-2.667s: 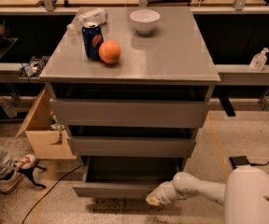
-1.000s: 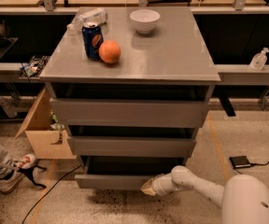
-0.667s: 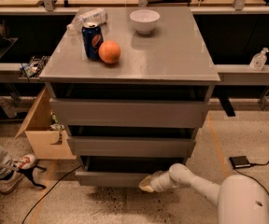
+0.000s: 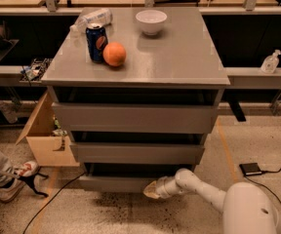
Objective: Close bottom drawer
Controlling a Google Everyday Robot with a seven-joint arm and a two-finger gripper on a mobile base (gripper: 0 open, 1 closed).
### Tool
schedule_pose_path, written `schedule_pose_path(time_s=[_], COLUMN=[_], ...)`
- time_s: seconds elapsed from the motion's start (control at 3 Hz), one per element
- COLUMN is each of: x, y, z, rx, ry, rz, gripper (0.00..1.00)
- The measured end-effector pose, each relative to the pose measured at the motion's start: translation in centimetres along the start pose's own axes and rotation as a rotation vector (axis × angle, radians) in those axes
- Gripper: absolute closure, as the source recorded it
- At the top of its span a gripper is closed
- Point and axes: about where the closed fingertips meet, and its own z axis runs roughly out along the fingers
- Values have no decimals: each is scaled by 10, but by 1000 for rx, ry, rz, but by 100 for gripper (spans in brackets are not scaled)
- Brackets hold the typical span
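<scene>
The bottom drawer (image 4: 116,183) is the lowest of three in the grey cabinet (image 4: 140,111). Its plain flat front stands only slightly forward of the middle drawer (image 4: 135,152) above it. My gripper (image 4: 150,190) is low to the floor at the end of the white arm (image 4: 199,189). Its tip presses against the right part of the bottom drawer's front.
On the cabinet top stand a blue can (image 4: 96,43), an orange (image 4: 114,54), a white bowl (image 4: 151,21) and a plastic bottle (image 4: 89,19). A cardboard box (image 4: 45,135) sits left of the cabinet. A person's shoe (image 4: 13,177) and cables lie at the lower left. A small black device (image 4: 250,169) lies on the floor at the right.
The bottom drawer has slid back into the cabinet, from well pulled out to nearly flush. My gripper has moved with it, left and toward the cabinet.
</scene>
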Motion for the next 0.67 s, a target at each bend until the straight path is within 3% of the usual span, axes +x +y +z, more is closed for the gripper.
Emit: schedule_pose_path(time_s=[0.33, 0.67], x=[-9, -9], y=[-14, -13], z=[8, 7], rx=[0, -1], ry=[-15, -16], rz=[-30, -30], gripper=[100, 100])
